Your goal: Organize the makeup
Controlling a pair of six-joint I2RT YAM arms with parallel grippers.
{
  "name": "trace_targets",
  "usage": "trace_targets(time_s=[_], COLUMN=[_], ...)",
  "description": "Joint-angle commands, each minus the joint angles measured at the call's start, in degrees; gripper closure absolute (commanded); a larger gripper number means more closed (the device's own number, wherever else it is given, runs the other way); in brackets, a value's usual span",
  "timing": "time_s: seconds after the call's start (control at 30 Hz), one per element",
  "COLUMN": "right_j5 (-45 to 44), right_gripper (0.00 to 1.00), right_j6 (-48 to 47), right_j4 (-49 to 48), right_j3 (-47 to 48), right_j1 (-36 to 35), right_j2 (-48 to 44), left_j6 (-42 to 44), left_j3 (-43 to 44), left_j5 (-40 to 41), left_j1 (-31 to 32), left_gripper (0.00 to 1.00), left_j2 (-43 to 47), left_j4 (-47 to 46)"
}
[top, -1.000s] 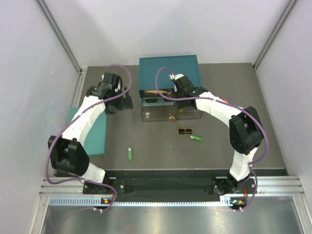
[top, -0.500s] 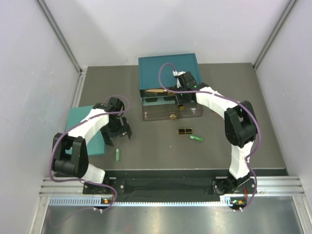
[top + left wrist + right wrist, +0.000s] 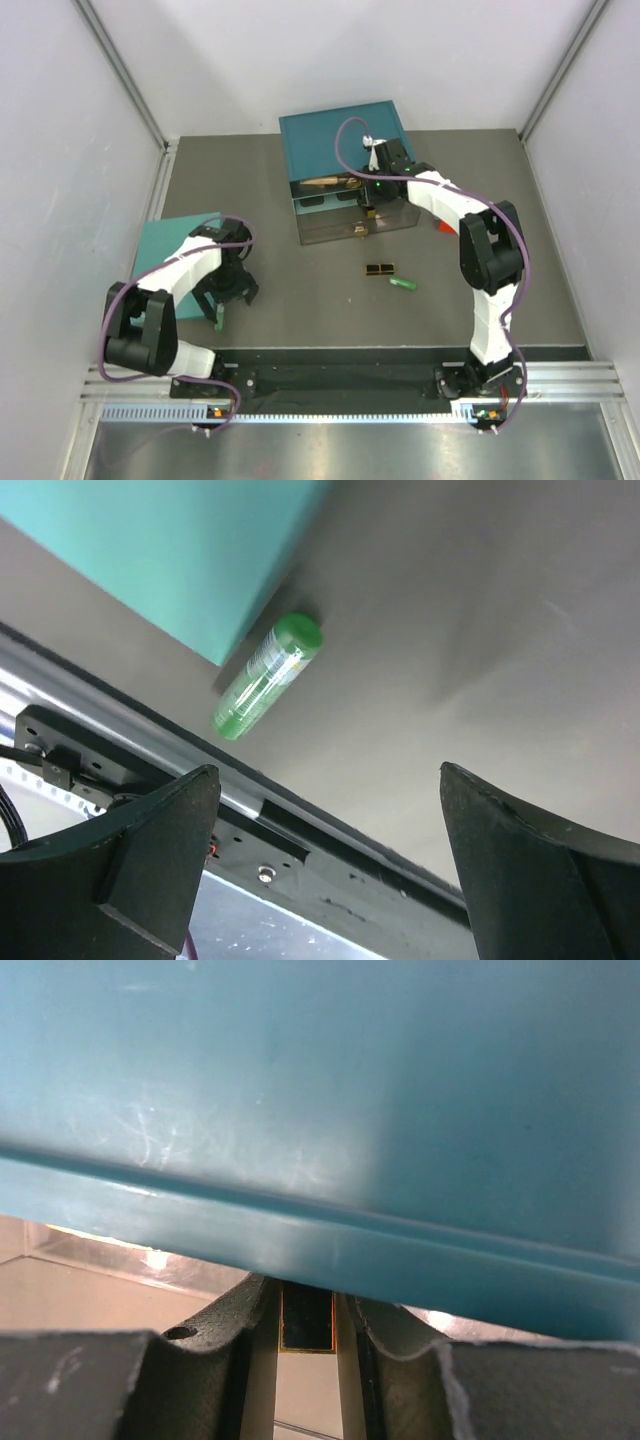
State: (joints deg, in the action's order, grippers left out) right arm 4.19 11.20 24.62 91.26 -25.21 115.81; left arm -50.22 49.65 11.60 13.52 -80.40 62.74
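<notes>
Two green plastic sticks lie on the dark grey mat. The nearer green stick (image 3: pixel 267 675) rests just off the near corner of the flat teal panel (image 3: pixel 150 540), further left than it lay a second ago. The left gripper (image 3: pixel 325 780), which was up beside the box then, has swung back toward the near edge. It now hangs above the stick with its fingers spread wide, gripping nothing and touching nothing.

Further out, toward the right, the farther green stick (image 3: pixel 403 284) and a loose black-and-gold flat case (image 3: pixel 380 270) lie just beside each other, where they were before. A small red cube (image 3: pixel 445 226) peeks out by the right forearm.

Beyond them stands the clear plastic organizer box (image 3: pixel 330 232), with its teal lid (image 3: pixel 330 135) laid open behind it. Both have turned a little since a second ago, the right end going further back. In the box's back row lies a slim tan-gold tube (image 3: pixel 322 182). The dark shapes in the compartments in front of it are too small to make out.

The right gripper (image 3: pixel 307 1288) has reached deeper over the box. Its fingers are drawn narrow and pinch a gold-rimmed black flat case (image 3: pixel 306 1322) upright between them, close under the lid's edge.
</notes>
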Motion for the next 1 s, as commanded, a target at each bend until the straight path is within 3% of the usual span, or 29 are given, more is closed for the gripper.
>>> trace_targets(time_s=[0.0, 0.13, 0.23, 0.37, 0.73, 0.9, 0.97], right_j5=[3.10, 4.43, 4.95, 5.57, 6.27, 6.62, 6.54], right_gripper=[0.87, 0.72, 0.67, 0.66, 0.64, 0.61, 0.60], right_j6=[1.72, 2.24, 2.42, 2.60, 2.95, 3.04, 3.04], right_j4=[-0.98, -1.15, -1.59, -2.12, -2.47, -2.82, -3.09], right_j3=[1.37, 1.20, 0.41, -0.82, -1.00, -1.61, -2.05], right_j1=[2.01, 2.45, 2.36, 2.45, 2.45, 2.36, 2.36], right_j2=[1.96, 1.53, 0.83, 0.30, -0.50, -1.28, -1.81], left_j6=[-4.71, -5.16, -2.89, 4.32, 6.80, 8.55, 9.34], left_j3=[-3.59, -1.76, 1.85, 5.45, 8.54, 8.27, 8.10], left_j5=[3.96, 4.31, 2.92, -1.73, -5.71, -7.28, -8.43], left_j1=[-0.25, -0.42, -0.42, -0.42, -0.25, -0.25, -0.16], left_gripper=[0.03, 0.02, 0.01, 0.01, 0.07, 0.28, 0.44], left_j2=[-3.34, -11.34, -18.37, -24.18, -23.58, -23.05, -23.05], left_j4=[0.11, -1.75, -3.05, -7.71, -12.11, -14.05, -14.57])
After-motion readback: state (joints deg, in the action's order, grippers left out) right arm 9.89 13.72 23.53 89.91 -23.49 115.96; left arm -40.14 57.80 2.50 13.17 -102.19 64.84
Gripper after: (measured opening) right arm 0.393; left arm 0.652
